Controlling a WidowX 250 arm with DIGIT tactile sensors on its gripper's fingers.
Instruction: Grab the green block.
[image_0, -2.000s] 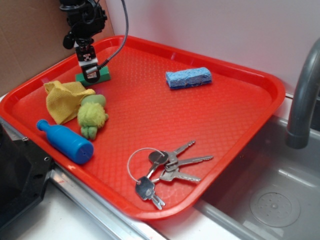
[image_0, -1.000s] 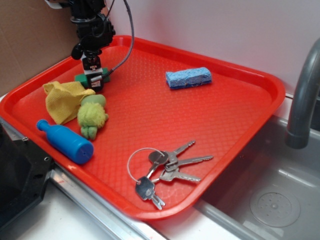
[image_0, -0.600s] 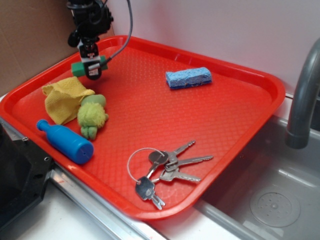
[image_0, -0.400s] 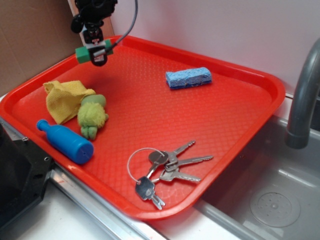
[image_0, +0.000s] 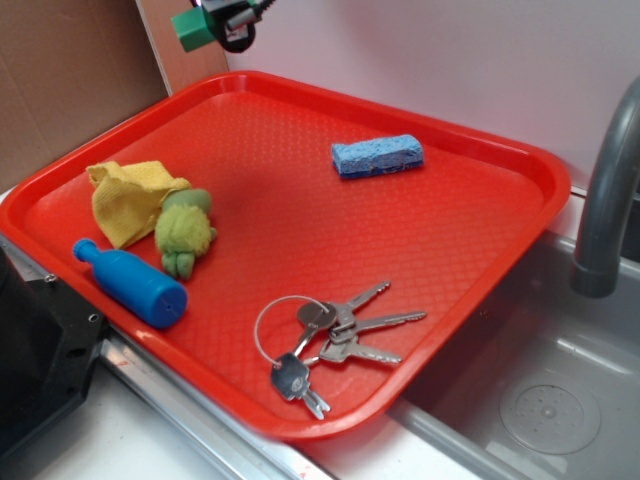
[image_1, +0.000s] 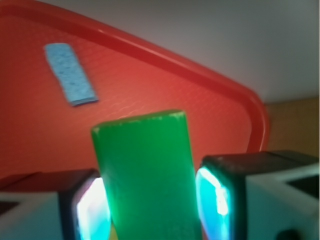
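Observation:
The green block hangs high above the back left corner of the red tray, near the top edge of the exterior view. My gripper is shut on it, and most of the arm is cut off by the frame. In the wrist view the green block fills the middle, upright between the two pads, with my gripper clamped on its sides and the tray far below.
On the tray lie a blue sponge, a yellow cloth, a lime-green plush toy, a blue bottle and a bunch of keys. A sink and grey faucet are at right. A cardboard wall stands at left.
My gripper closed on the green block on the tray, then lifted it straight up and slightly right, well above the tray. Nothing else has moved.

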